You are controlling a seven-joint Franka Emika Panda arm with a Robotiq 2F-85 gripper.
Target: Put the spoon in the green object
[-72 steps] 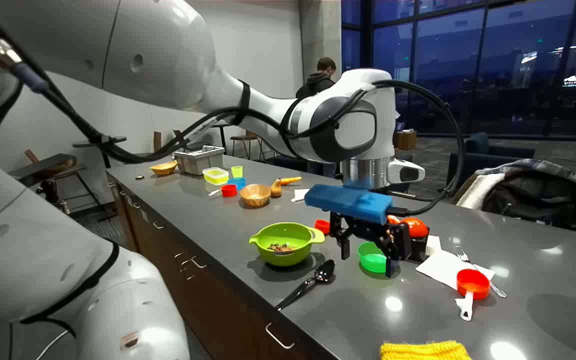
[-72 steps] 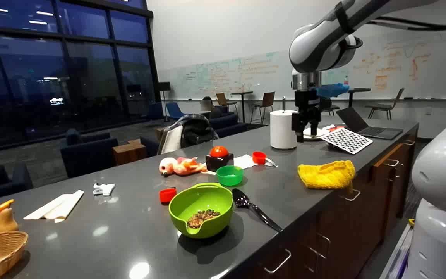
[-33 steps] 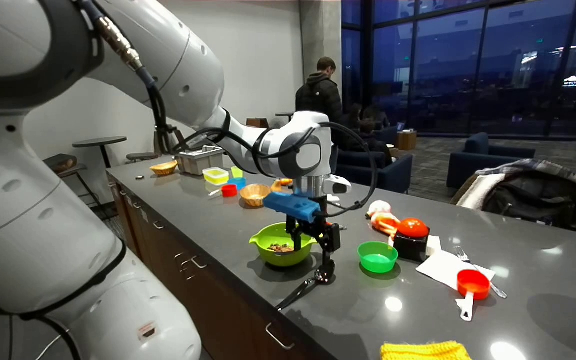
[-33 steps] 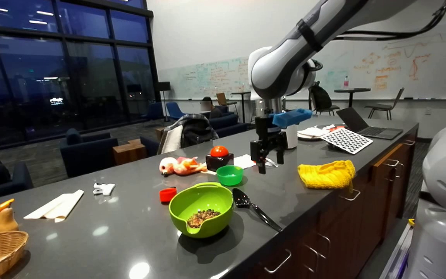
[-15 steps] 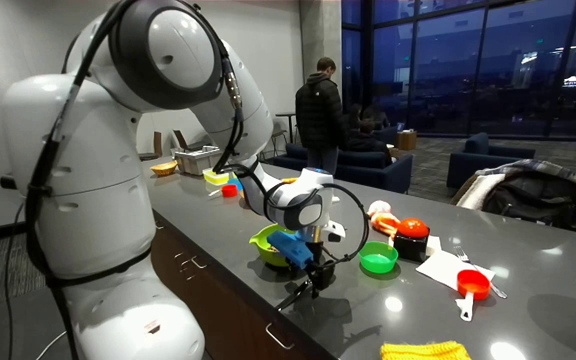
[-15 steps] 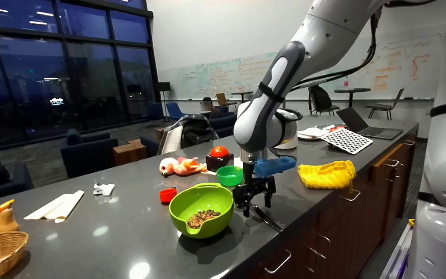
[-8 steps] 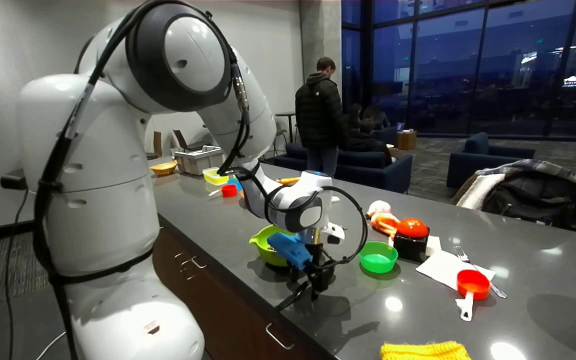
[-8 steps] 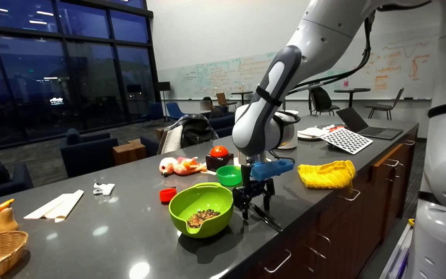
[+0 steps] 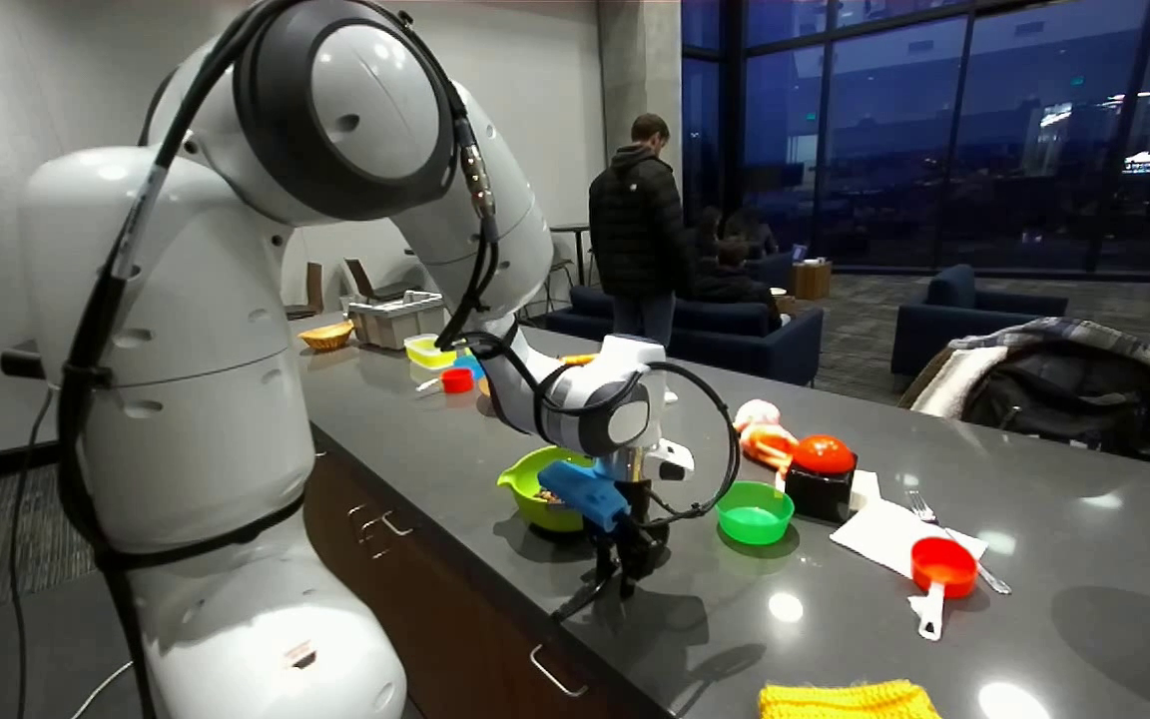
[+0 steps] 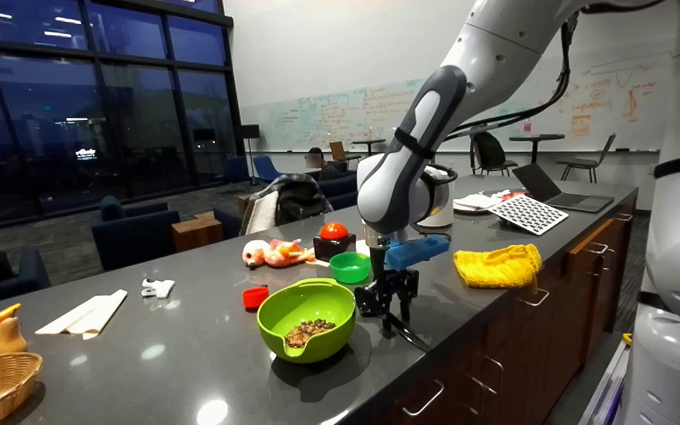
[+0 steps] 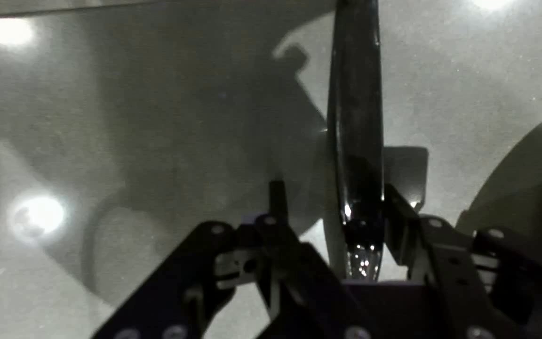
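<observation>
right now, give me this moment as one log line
gripper: open, astride spoon | spoon: on counter, not in green bowl | green bowl: brown bits inside

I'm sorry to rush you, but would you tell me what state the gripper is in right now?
The gripper: open, not holding anything; the spoon lies between its jaws, with a visible gap on one side.

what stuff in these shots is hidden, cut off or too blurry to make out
Head of the spoon: behind the gripper in the wrist view; black against black in both exterior views.
Green bowl: partly behind the blue block, in an exterior view.
Basket: cut off by the left edge, in an exterior view.
Whiteboard writing: too small to read, in an exterior view.
</observation>
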